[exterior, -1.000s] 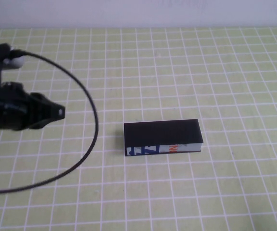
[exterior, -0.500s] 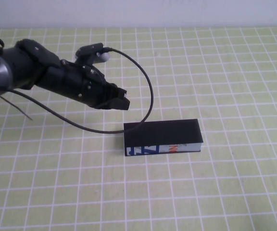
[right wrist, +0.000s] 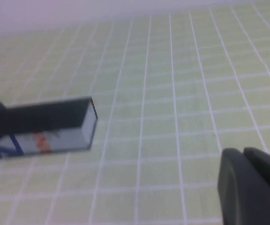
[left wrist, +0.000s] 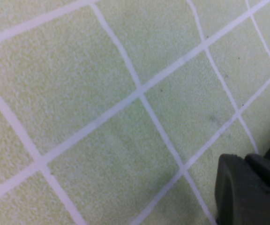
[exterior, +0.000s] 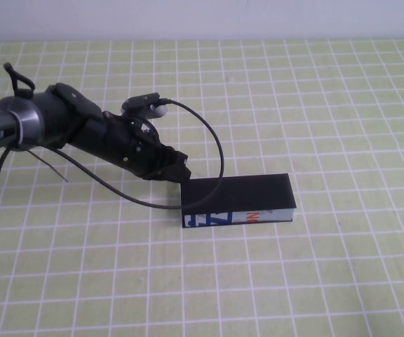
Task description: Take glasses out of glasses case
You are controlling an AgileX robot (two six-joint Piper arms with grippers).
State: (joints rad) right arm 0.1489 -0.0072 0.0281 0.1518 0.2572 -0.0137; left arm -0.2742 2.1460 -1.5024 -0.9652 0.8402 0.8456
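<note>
Reaching with the left gripper, fingers pressed together, toward the far left corner of the shut matte black box-shaped glasses case, probably for lifting its lid. Starting to move the right gripper, closed.

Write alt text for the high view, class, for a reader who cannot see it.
The left gripper reaches in from the left, fingers together, its tip by the rear left corner of a closed black glasses case lying on a green grid mat. The right gripper is not in this view.
</note>
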